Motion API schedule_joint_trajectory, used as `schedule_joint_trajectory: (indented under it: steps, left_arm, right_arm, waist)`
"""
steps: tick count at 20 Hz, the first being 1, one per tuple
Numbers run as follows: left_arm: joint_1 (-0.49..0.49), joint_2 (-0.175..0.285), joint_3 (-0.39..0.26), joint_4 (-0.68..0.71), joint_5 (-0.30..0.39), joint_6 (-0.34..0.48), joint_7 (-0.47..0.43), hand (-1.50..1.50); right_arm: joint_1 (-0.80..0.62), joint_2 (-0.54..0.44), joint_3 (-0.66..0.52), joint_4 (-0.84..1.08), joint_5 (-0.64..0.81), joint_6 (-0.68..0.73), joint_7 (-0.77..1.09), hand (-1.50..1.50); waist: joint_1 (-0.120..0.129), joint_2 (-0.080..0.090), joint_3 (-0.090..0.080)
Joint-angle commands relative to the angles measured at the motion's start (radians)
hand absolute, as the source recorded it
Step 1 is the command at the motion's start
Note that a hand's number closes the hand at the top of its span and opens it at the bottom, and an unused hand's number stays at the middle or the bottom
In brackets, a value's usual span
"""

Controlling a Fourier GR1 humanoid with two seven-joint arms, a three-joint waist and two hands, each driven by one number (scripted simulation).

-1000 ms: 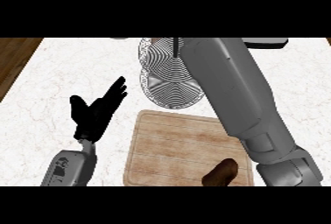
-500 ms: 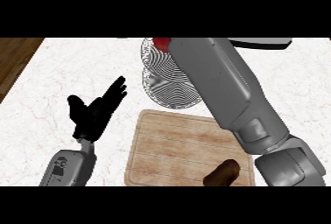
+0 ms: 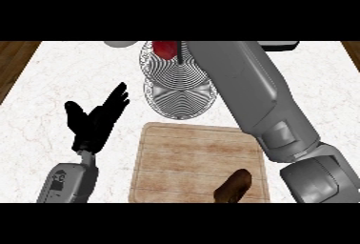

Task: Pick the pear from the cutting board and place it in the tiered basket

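One red pear now plainer over the tiered basket's far part, our left hand resting wide open, right hand hidden from us.

Item 1: counter. White marble with faint reddish veining; it spreads below me from 9 to 3 o'clock.
Item 2: wood strip, 10 o'clock. Dark brown and grained, beyond the counter's left edge.
Item 3: second wood strip, 2 o'clock. Same grain; a narrow wedge past the counter's right edge.
Item 4: brown lump, 5 o'clock, nearest me. Dark and oblong, its long axis tilted toward 1 o'clock. I cannot tell what it is.
Item 5: grey object, 1 o'clock, far side of the counter. Pale top, dark underside; only part of it shows to me.
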Motion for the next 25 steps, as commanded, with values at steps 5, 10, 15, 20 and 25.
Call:
schedule_joint_trajectory:
  steps: [5,10,15,20,25]
  left_arm:
    - [0.074,0.013,0.030,-0.062,-0.010,0.046,0.015,0.00]
    - [0.127,0.045,0.055,-0.054,0.021,-0.003,-0.013,0.00]
    - [0.149,0.031,0.057,-0.068,0.014,0.026,-0.003,0.00]
    - [0.152,0.036,0.075,-0.071,0.016,0.029,-0.027,0.00]
    - [0.153,0.022,0.051,-0.084,0.003,0.030,-0.033,0.00]
  right_arm:
    - [0.234,-0.051,0.071,-0.306,0.029,0.112,0.139,-1.50]
    - [0.401,-0.163,0.107,-0.570,-0.065,0.351,0.150,-1.50]
    - [0.536,-0.272,0.120,-0.846,-0.134,0.512,0.237,-1.50]
    - [0.742,-0.416,0.052,-1.165,-0.243,0.631,0.305,-1.50]
    - [0.963,-0.545,-0.088,-1.474,-0.379,0.723,0.346,-1.50]
  waist:
    - [-0.084,-0.034,0.003]
    - [-0.115,-0.039,0.004]
    - [-0.152,-0.050,0.004]
    - [-0.149,-0.040,0.004]
    - [-0.150,-0.033,0.005]
